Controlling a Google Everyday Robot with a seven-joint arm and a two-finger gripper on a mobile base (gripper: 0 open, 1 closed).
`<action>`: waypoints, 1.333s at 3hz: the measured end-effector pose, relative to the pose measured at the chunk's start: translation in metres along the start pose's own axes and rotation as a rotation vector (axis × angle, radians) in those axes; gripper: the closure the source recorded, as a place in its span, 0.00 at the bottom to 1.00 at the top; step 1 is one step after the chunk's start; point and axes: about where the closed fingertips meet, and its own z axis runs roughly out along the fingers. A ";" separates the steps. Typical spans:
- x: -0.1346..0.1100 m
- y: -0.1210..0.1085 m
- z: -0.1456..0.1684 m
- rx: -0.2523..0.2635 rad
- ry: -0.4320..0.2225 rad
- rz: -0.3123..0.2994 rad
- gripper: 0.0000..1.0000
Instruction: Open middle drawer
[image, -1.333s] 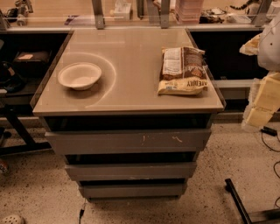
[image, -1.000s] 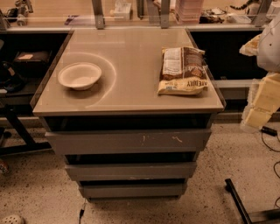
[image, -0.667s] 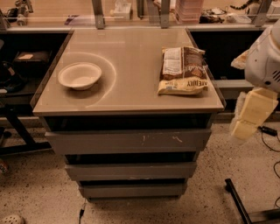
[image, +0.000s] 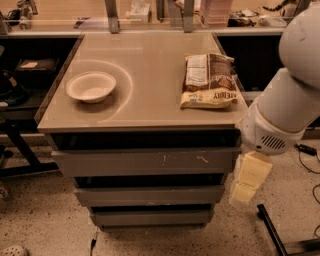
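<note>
The middle drawer (image: 149, 195) is the plain grey front between the scratched top front (image: 145, 162) and the short bottom front (image: 151, 218) of the cabinet. All three fronts have dark gaps above them. My gripper (image: 248, 181), cream-coloured, hangs from the white arm (image: 285, 105) at the cabinet's right side, level with the top and middle fronts and just off their right ends. It holds nothing that I can see.
On the cabinet top (image: 150, 100) sit a white bowl (image: 91, 86) at the left and a snack bag (image: 209, 80) at the right. Dark shelving (image: 22, 75) stands to the left. A black bar (image: 272, 232) and cables (image: 307, 150) lie on the floor at the right.
My arm has swung in from the right edge, leftward and down, bringing the gripper next to the cabinet's right side. The drawers, bowl and bag have not moved.
</note>
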 end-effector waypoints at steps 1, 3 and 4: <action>0.004 0.009 0.013 -0.028 0.015 0.008 0.00; -0.016 0.045 0.095 -0.170 -0.057 0.047 0.00; -0.023 0.060 0.178 -0.236 -0.060 0.121 0.00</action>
